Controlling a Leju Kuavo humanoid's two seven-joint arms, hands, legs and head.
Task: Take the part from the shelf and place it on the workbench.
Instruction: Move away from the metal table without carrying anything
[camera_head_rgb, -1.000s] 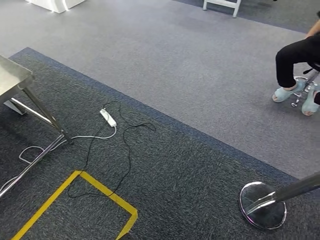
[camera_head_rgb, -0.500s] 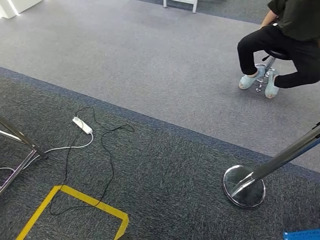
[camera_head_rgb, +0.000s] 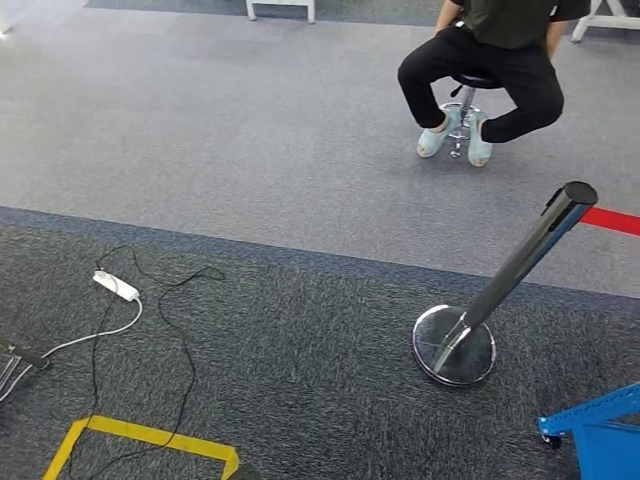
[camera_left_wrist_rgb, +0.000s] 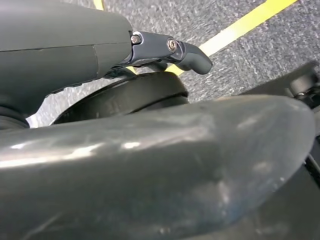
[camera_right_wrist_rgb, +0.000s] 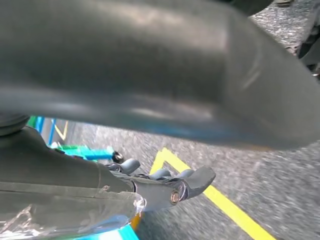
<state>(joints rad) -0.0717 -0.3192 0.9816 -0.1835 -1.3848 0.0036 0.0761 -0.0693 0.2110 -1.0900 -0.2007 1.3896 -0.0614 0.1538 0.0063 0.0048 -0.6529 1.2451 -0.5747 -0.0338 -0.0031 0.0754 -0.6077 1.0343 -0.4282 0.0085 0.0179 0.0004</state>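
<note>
— Down on the floor ahead of me, dark carpet fills the near half of my head feed, and a paler grey carpet runs beyond it.

— Anyone around?

— One person in dark clothes, seated on a low stool at the far edge, well apart from me, light slippers on the pale carpet.

— And on your right?

— I've got a chrome barrier post leaning over its round base, with a red belt leading off from its top. Nearer me, in the corner, I see a blue frame on a small castor. My right wrist feed catches a blue and green frame too.

— Floor markings?

— Yellow tape makes a corner by my feet, on the left. Thin black cables loop across it and run up to a white power strip, which has a white lead curling away from it.

— Hands?

— My left hand hangs over the taped carpet, a dark finger stretched out straight, nothing in it. My right hand is the same: fingers laid out flat side by side, nothing held, yellow tape beneath them.

— The part?

— Where the part lies, I cannot tell from these feeds
</note>
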